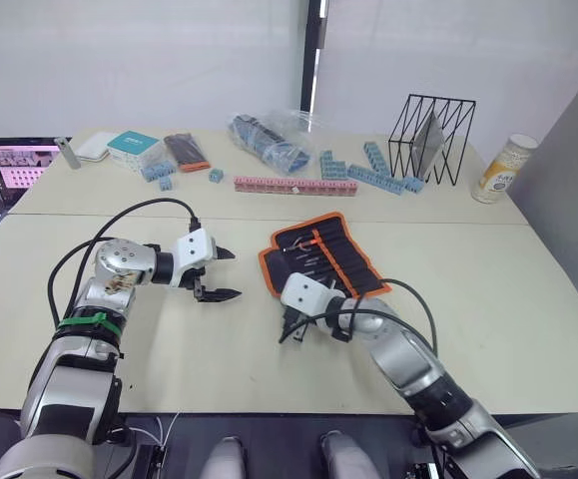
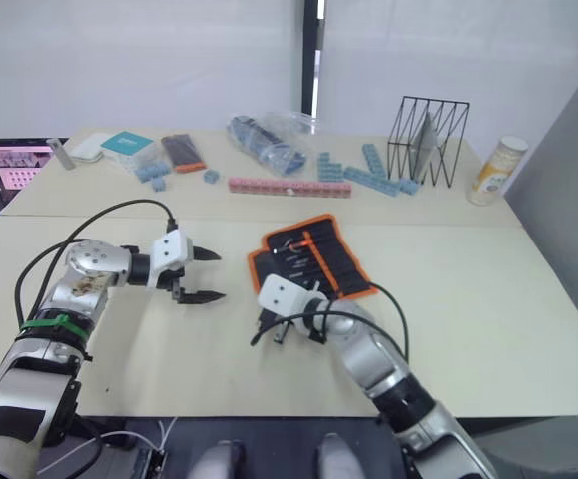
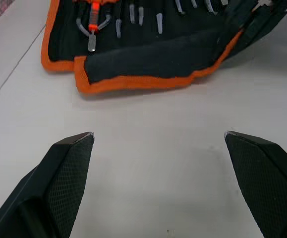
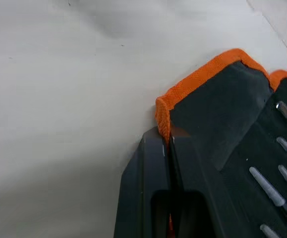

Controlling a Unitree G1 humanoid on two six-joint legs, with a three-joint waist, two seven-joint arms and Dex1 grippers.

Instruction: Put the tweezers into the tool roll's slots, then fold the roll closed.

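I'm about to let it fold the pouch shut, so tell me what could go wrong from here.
1. The right gripper pinches only the orange-trimmed edge of the tool roll; so thin a hold may slip mid-fold.
2. The left gripper hangs open beside the roll, not pinning it, so the whole roll may drag across the table rather than fold.
3. The tweezers may slide out of their slots as the flap lifts.
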